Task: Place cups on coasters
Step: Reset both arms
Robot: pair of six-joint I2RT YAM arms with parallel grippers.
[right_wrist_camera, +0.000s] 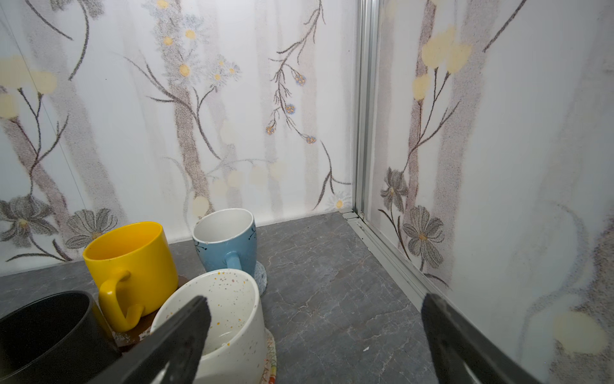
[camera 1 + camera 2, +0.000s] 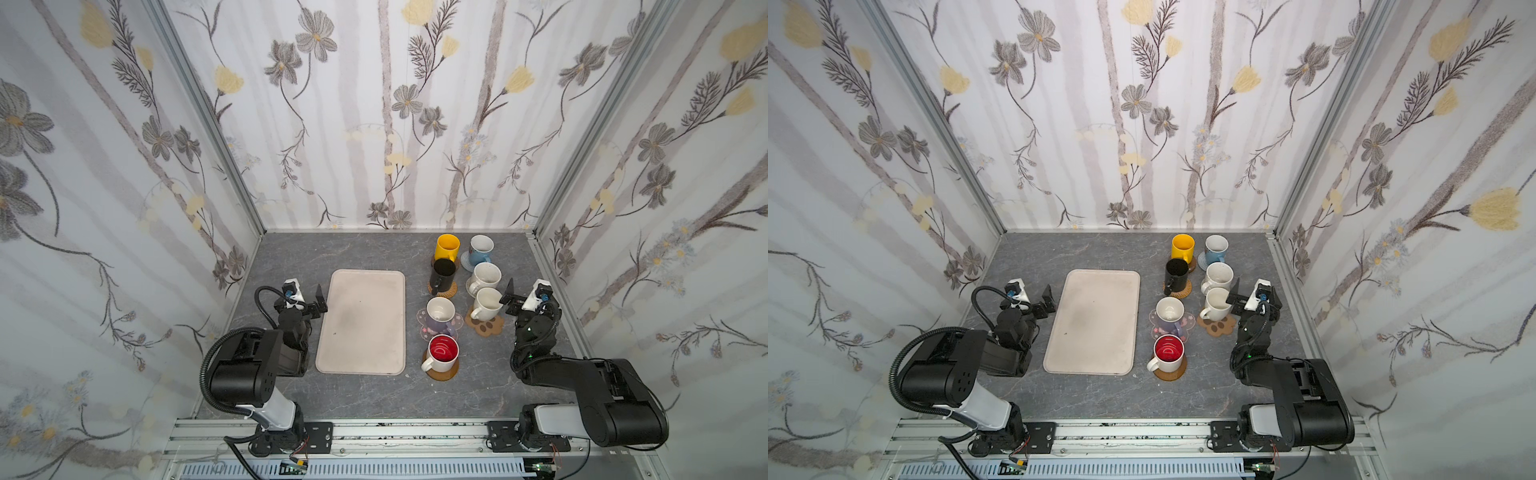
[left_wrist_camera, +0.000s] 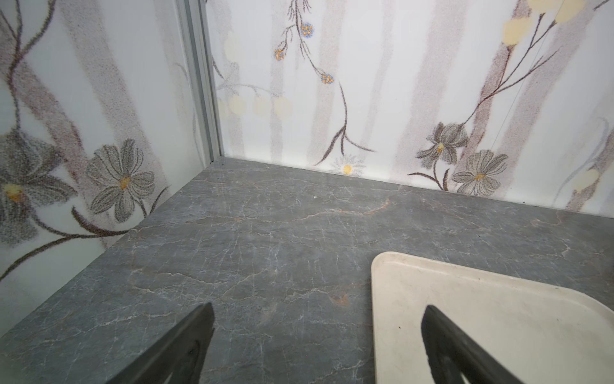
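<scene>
Plain white mug [image 2: 487, 304] is sitting on the paw coaster [image 2: 488, 326], just beside the right jaws but outside their gap; those jaws are standing fully spread, gripping nothing. Speckled white mug [image 2: 486, 277], blue-patterned mug [image 2: 481, 248], yellow mug [image 2: 447, 247], black mug [image 2: 443, 274], lavender mug [image 2: 440, 312] and red-lined mug [image 2: 443, 352] are crowding around it right of the tray [image 2: 361, 299], while the left jaws are hanging wide open and empty over the tray's opposite long edge. Every mug is standing upright, mouth up; the red-lined mug's handle is pointing toward the tray's near corner.
</scene>
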